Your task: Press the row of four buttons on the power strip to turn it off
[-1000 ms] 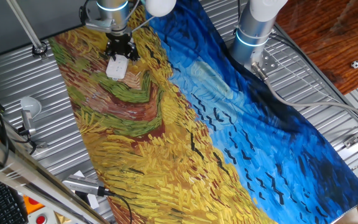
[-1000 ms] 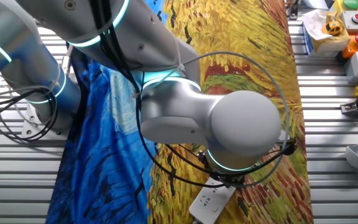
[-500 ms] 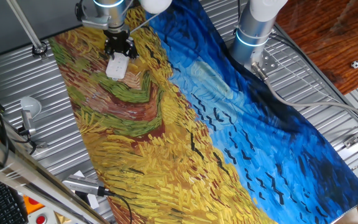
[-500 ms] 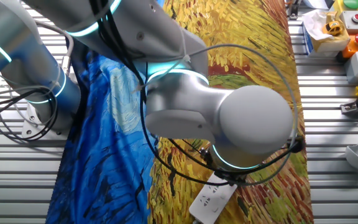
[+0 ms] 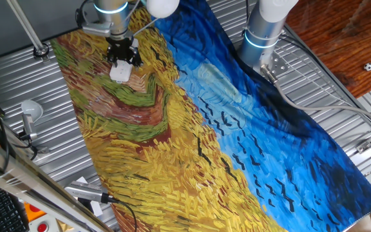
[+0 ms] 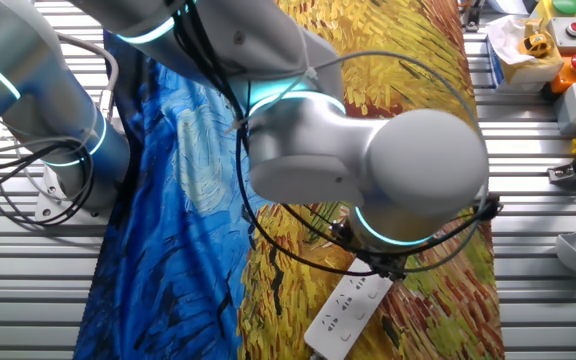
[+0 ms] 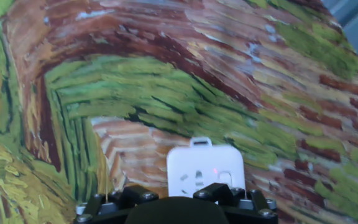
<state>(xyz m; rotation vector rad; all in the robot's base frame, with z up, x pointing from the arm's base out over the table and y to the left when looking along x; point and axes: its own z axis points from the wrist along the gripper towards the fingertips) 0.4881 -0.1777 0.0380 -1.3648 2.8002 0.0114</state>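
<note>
Painted cloth [image 5: 172,129]: power strip [image 5: 120,71] under the tool [image 5: 122,57].

The power strip [image 7: 202,169] is smooth white plastic; the painted cloth [image 5: 192,129] looks matt; the table [image 5: 18,90] is ribbed metal.

White power strip [image 7: 202,172]; cloth [image 5: 172,142] yellow, green, blue brushstroke pattern.

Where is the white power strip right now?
The power strip lies on the yellow part of the painted cloth, at the far left end of the table in one fixed view. It sits right under the gripper, beside the green swirl.
</note>
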